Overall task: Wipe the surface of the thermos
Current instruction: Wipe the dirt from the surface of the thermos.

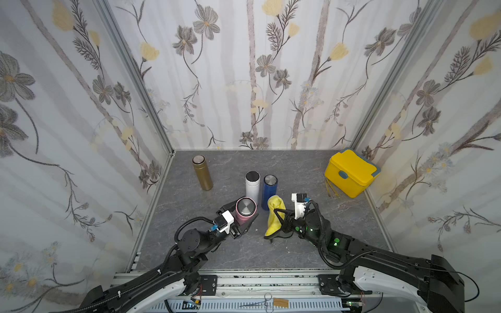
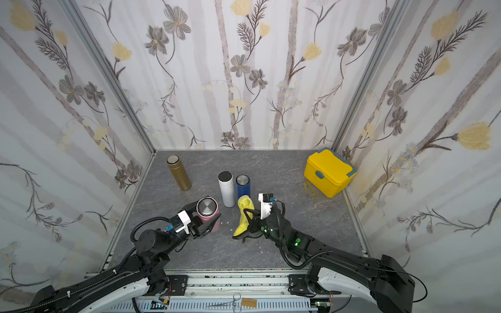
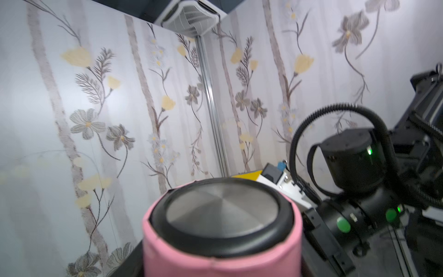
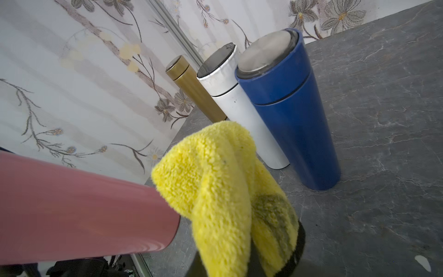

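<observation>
Both top views are showing the left gripper [image 1: 245, 216] clamping the rigid, smooth, likely slippery pink steel-lidded thermos [image 1: 245, 210] mid-body above the grey marbled tabletop [image 1: 217, 252], while the right gripper [image 1: 280, 216] is pinching the soft, limp yellow microfibre cloth [image 1: 275, 214] just beside it.

Claw-held pink thermos [image 1: 245, 210] beside bunched yellow cloth [image 1: 274, 216]

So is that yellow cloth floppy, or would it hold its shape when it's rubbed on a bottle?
Probably floppy: the yellow cloth droops in folds from the right gripper. Its fuzzy pile likely yields and grips rather than slides.
</observation>
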